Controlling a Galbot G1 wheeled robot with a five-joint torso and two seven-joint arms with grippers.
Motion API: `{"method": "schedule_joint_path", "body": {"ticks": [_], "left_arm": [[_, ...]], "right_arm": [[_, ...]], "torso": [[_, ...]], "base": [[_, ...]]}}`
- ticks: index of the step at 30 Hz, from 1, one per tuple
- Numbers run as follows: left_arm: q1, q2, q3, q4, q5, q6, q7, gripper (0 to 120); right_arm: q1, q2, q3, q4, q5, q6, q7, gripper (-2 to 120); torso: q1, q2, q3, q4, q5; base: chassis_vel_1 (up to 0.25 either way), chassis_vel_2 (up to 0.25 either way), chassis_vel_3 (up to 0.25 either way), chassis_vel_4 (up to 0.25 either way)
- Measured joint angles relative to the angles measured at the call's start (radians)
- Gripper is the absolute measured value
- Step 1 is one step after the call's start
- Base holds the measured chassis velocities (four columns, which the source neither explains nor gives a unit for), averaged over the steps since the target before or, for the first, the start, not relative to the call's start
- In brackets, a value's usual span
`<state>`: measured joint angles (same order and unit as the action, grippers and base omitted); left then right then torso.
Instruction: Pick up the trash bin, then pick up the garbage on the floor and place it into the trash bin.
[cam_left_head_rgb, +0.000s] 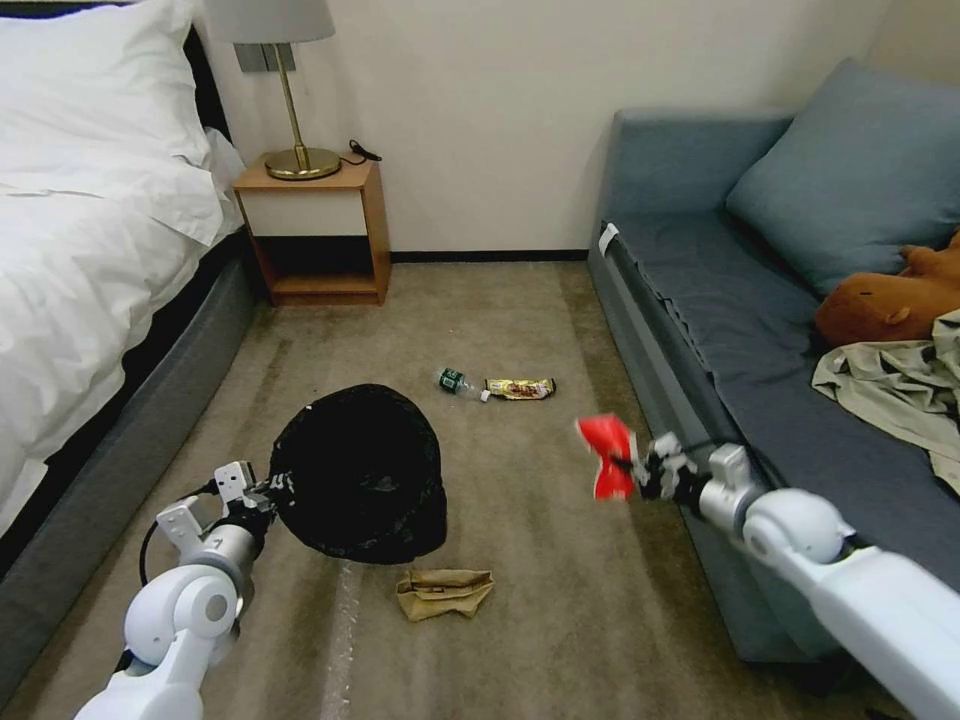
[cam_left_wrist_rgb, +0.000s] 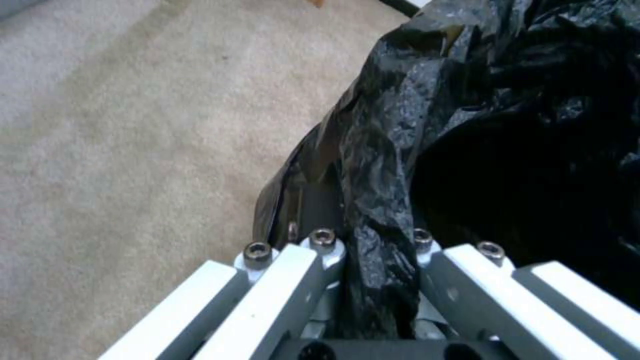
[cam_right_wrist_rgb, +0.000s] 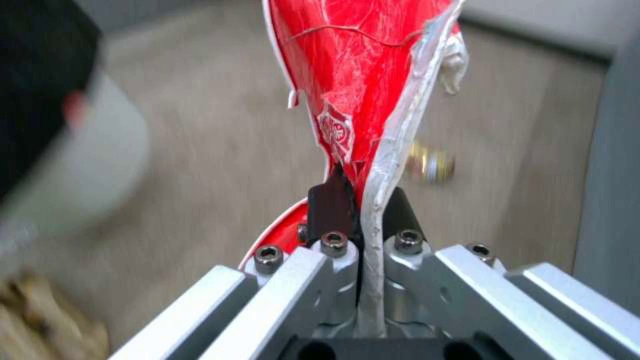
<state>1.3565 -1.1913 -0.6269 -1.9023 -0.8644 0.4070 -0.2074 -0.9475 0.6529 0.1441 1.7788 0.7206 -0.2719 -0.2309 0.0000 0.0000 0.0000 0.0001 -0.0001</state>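
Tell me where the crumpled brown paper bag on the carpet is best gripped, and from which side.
Probably from straight above, fingers closing across a raised crease near the middle of the brown paper bag. It lies flat on the carpet, with little edge to catch from the side; its folds stand up. The trash bin hangs close behind, so the near side is freer.

Seemingly no readable text; red packet (cam_right_wrist_rgb: 353, 75) emblem illegible.

Beige carpet (cam_left_head_rgb: 560, 560) runs between a white-sheeted bed (cam_left_head_rgb: 90, 250) and a grey-blue sofa (cam_left_head_rgb: 760, 330). Against the cream wall (cam_left_head_rgb: 480, 120), a wooden nightstand (cam_left_head_rgb: 320, 235) carries a brass lamp (cam_left_head_rgb: 290, 90).
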Motion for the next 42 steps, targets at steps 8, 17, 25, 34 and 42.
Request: {"method": "schedule_joint_path", "body": {"ticks": [8, 17, 25, 34, 42], "left_arm": [[-0.01, -0.013, 0.044, 0.017, -0.008, 0.012, -0.004, 3], [-0.039, -0.037, 0.1, 0.044, -0.011, 0.026, -0.006, 3], [-0.069, -0.071, 0.138, 0.081, -0.018, 0.031, 0.01, 3], [-0.083, -0.102, 0.164, 0.089, -0.009, 0.055, 0.01, 3], [-0.076, -0.094, 0.158, 0.068, -0.026, 0.068, 0.009, 3]], "right_arm": [[0.038, -0.056, 0.024, 0.211, 0.051, 0.017, 0.063, 0], [0.107, -0.092, -0.053, 0.393, 0.078, 0.043, 0.109, 0], [0.266, -0.077, -0.246, 0.419, 0.087, 0.097, 0.116, 0], [0.371, 0.03, -0.43, 0.355, 0.067, 0.127, 0.088, 0], [0.329, 0.078, -0.496, 0.278, -0.047, 0.162, 0.044, 0]], "torso": [[0.0, 0.0, 0.0, -0.0001, -0.0001], [0.0, 0.0, 0.0, -0.0001, 0.0], [0.0, 0.0, 0.0, -0.0001, -0.0001], [0.0, 0.0, 0.0, 0.0001, 0.0001], [0.0, 0.0, 0.0, -0.0001, 0.0]], "base": [[0.0, 0.0, 0.0, 0.0], [0.0, 0.0, 0.0, 0.0], [0.0, 0.0, 0.0, 0.0], [0.0, 0.0, 0.0, 0.0], [0.0, 0.0, 0.0, 0.0]]}}
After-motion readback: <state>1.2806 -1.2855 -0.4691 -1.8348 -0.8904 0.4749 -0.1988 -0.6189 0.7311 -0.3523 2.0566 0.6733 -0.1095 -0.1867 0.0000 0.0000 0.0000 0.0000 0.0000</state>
